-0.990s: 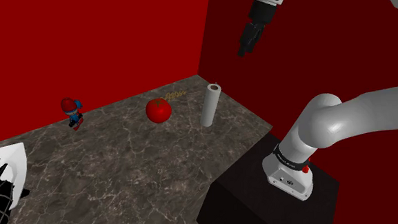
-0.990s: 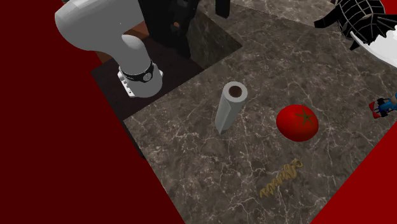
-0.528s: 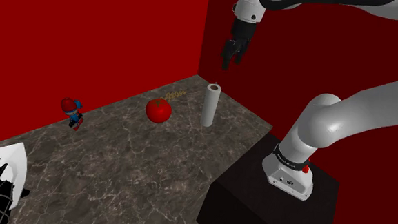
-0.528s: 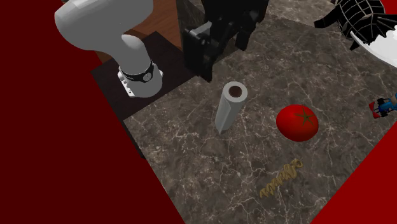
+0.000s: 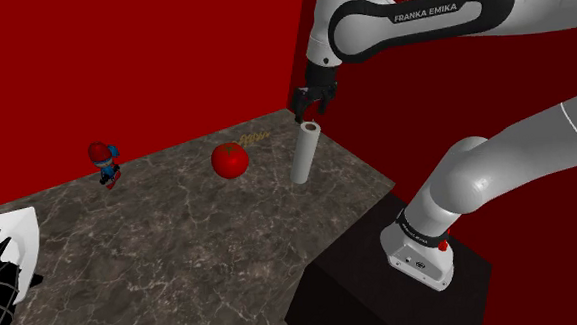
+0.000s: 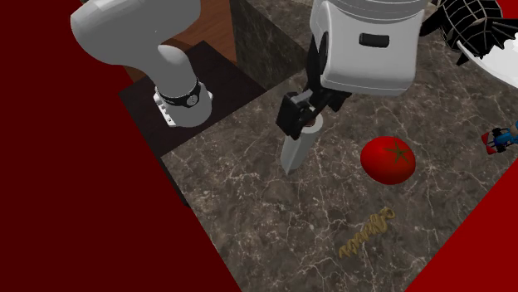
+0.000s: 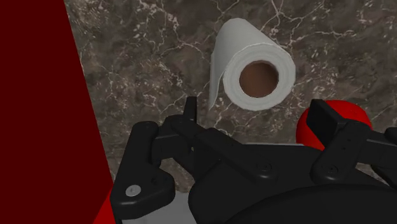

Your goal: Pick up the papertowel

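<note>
A white paper towel roll (image 5: 303, 156) (image 6: 292, 154) stands upright on the dark marble counter (image 5: 180, 241), close to the corner of the red walls. My black gripper (image 5: 308, 112) (image 6: 305, 117) hangs open just over the roll's top, pointing down. In the wrist view the roll (image 7: 242, 51) shows end-on with its brown core, a little ahead of the gripper (image 7: 259, 116). The two fingers (image 7: 189, 112) stand wide apart with nothing between them and do not touch the roll.
A red tomato (image 5: 229, 160) (image 6: 388, 159) lies beside the roll, a spiral pasta piece (image 5: 253, 137) (image 6: 365, 233) near the wall. A small toy figure (image 5: 104, 163) and a black-and-white object (image 5: 1, 264) sit further off. The stand (image 5: 382, 283) adjoins the counter's edge.
The arm has swung down and towards the shoulder view's left, bringing the gripper from high above the counter to just over the roll's top. The roll has not moved.
</note>
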